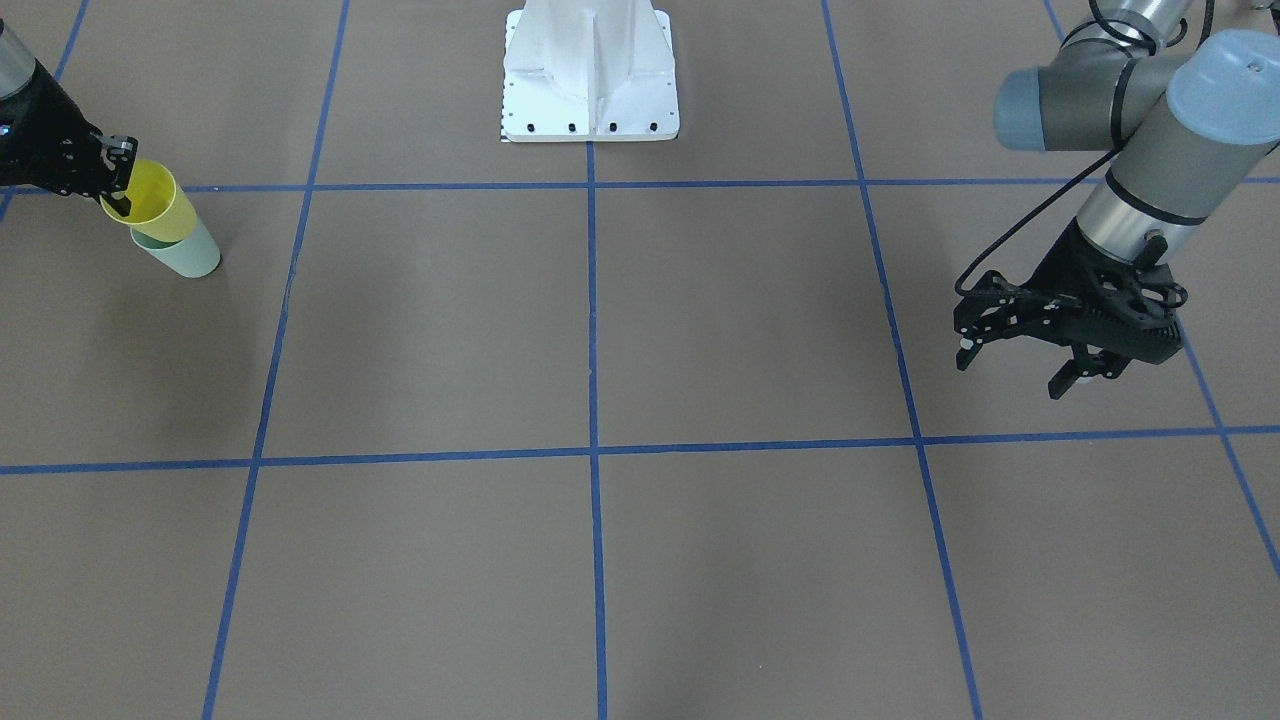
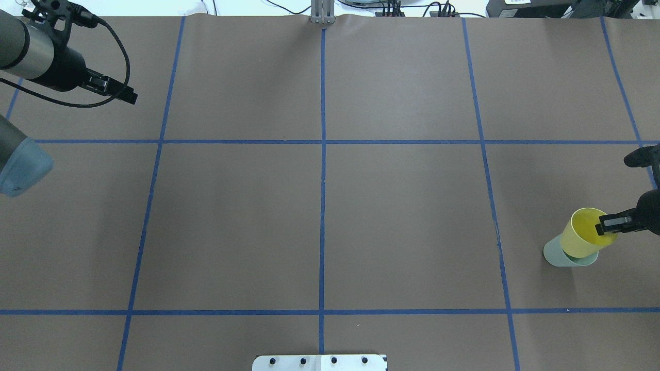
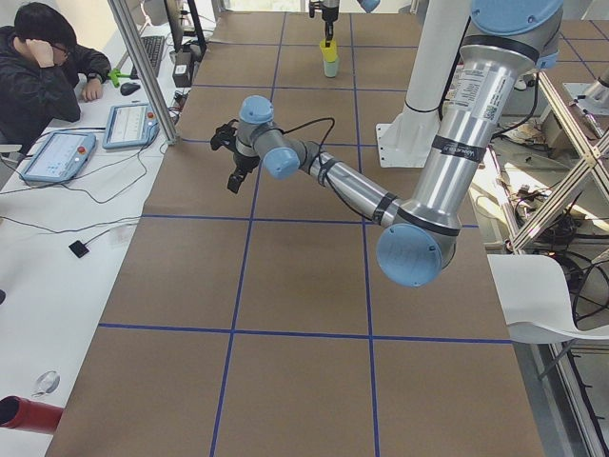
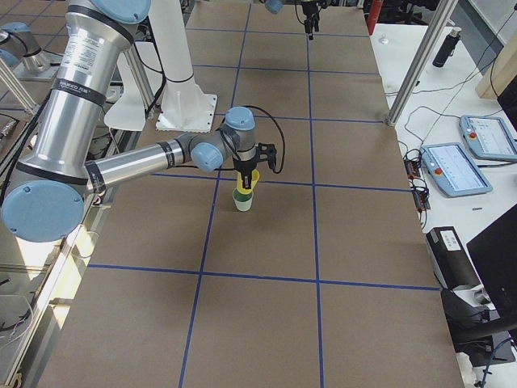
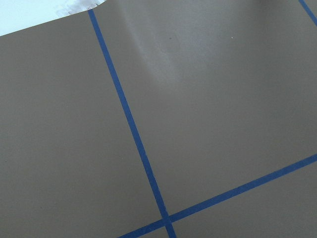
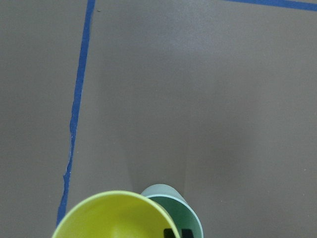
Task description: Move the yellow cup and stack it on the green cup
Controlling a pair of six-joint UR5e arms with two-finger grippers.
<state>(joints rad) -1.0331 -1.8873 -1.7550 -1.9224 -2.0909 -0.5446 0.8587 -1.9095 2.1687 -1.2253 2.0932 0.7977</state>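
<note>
The yellow cup (image 1: 155, 205) hangs tilted from my right gripper (image 1: 118, 195), which is shut on its rim with one finger inside. Its lower end sits at the mouth of the green cup (image 1: 185, 255), which stands upright on the brown table. Overhead, the yellow cup (image 2: 580, 234) overlaps the green cup (image 2: 557, 256) at the right edge, under the right gripper (image 2: 608, 225). The right wrist view shows the yellow rim (image 6: 109, 218) over the green rim (image 6: 183, 213). My left gripper (image 1: 1010, 370) is open and empty, far off on the other side, above the table.
The white robot base (image 1: 590, 70) stands at the middle of the table's robot side. Blue tape lines (image 2: 323, 180) divide the brown surface into squares. An operator (image 3: 43, 67) sits at a side desk with tablets (image 3: 57, 152).
</note>
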